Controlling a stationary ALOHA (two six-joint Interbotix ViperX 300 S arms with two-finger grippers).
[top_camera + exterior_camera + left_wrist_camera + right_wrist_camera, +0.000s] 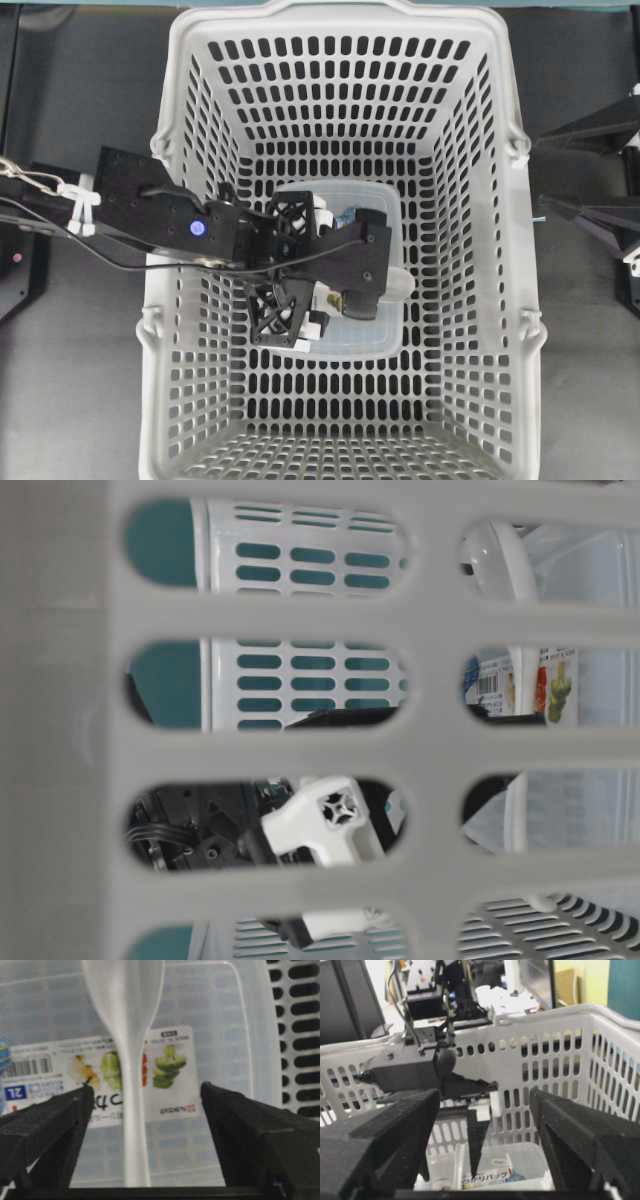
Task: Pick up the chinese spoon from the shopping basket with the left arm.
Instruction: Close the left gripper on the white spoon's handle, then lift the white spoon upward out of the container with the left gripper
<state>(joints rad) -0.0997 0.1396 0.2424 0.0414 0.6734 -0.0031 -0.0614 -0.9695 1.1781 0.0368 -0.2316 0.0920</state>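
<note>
The chinese spoon is glossy white and lies on the labelled lid of a clear container inside the shopping basket. Its bowl points away in the left wrist view and its handle runs down between the jaws. My left gripper hangs open above it; the handle sits nearer the left finger, touching neither pad. In the overhead view the left gripper reaches into the basket and covers the spoon's handle. My right gripper is open and empty, outside the basket's right wall.
The clear container takes up the middle of the basket floor. Tall slotted walls surround the left arm on all sides. In the table-level view, the near basket wall hides most of the scene; a white part of the gripper's body shows through a slot.
</note>
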